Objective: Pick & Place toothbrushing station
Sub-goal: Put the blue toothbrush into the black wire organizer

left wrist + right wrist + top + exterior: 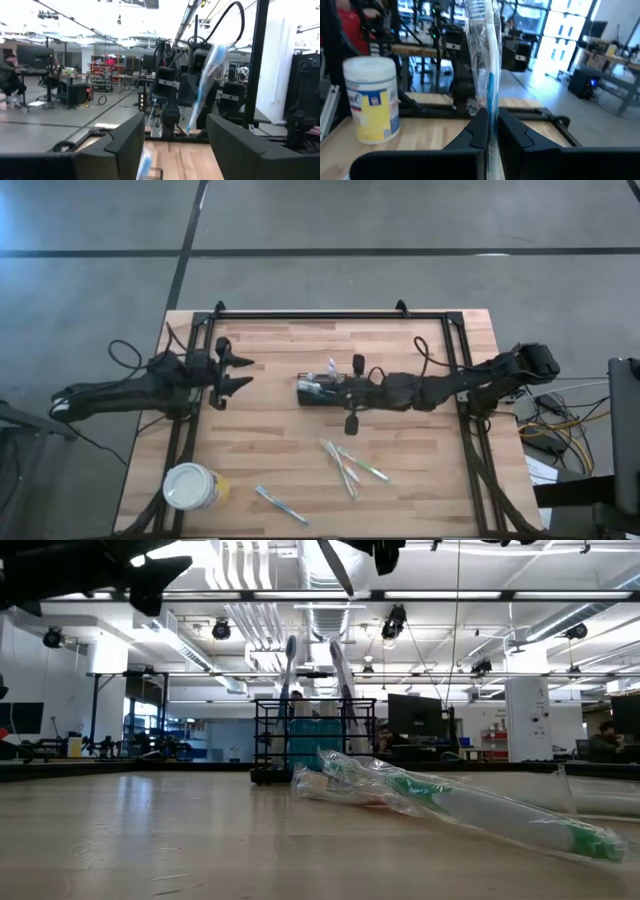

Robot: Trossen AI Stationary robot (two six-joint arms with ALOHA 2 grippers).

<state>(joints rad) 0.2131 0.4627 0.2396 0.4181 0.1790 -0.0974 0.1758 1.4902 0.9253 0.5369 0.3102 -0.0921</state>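
Right gripper [332, 391] clamped tight on 1 slim toothbrush in clear plastic wrap [487, 65], wrapped length upright between the 2 dark fingers [479, 131]. Directly beneath that gripper, at its fingertips: small black rectangular wire-mesh caddy [306, 395], resting on the light wooden table [400, 340] near the middle. In the low view, same caddy [315, 740] upright on the tabletop, with toothbrush handles rising above its rim.

Left gripper [243, 374] spread wide, nothing between its 2 fingers [125, 145], raised off the table and pointed at the caddy, apart from it on the side away from the right arm. Beyond its fingers in the left wrist view: 1 blue-and-white toothbrush [205, 85], tilted, in front of the right arm; cannot tell whether standing in the caddy or carried.

Toward the table's front edge from the right gripper: loose cluster of wrapped toothbrushes with green ends [348, 464] lying flat. Farther along that edge, nearer the left arm's side: 1 blue toothbrush [281, 505] lying alone, and just beyond it a round white-and-yellow canister [192, 486] standing upright near the corner.
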